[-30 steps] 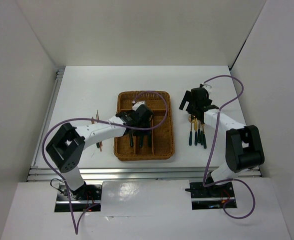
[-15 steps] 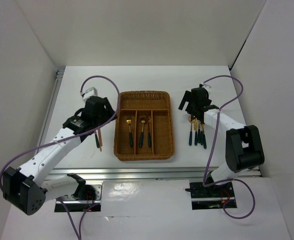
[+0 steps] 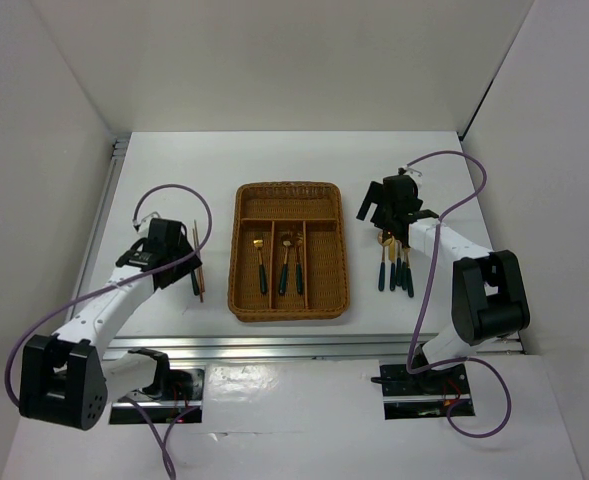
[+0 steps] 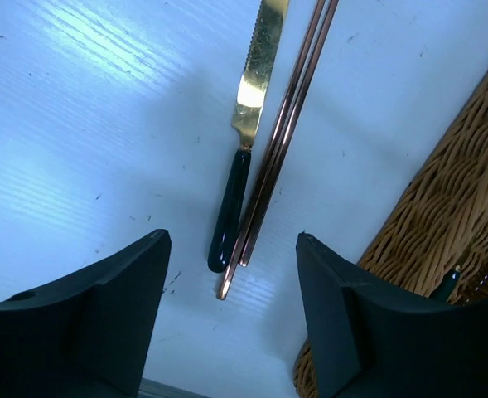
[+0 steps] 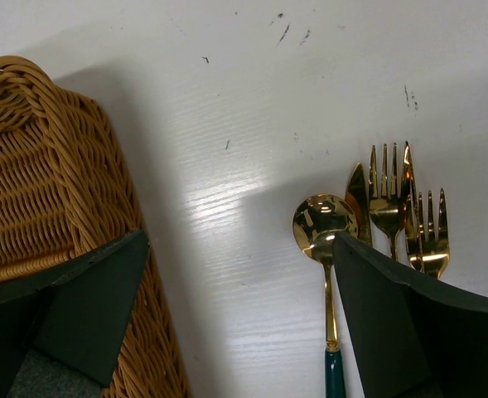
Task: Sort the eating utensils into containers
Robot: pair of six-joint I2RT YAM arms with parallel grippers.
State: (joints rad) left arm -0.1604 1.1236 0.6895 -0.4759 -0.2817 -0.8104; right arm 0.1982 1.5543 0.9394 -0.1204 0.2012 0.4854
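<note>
The brown wicker tray (image 3: 242, 300) sits mid-table, and three green-handled gold utensils (image 3: 285, 264) lie in its long slots. Left of the tray, a knife (image 4: 231, 199) and a pair of copper chopsticks (image 4: 281, 141) lie side by side on the table. My left gripper (image 4: 233, 240) hovers open just above their near ends and holds nothing. My right gripper (image 5: 240, 240) is open over bare table between the tray's corner (image 5: 36, 166) and a cluster of utensils. That cluster holds a spoon (image 5: 325, 228), a knife tip (image 5: 358, 199) and two forks (image 5: 387, 199).
The tray's wicker wall (image 4: 451, 207) rises just right of the left gripper's right finger. The right-hand utensils (image 3: 394, 265) lie packed together with their handles toward the near edge. White walls enclose the table on three sides.
My left arm has pulled back out of the tray and swung left over the knife and chopsticks. Its jaws have opened wider. The right arm has not moved.
</note>
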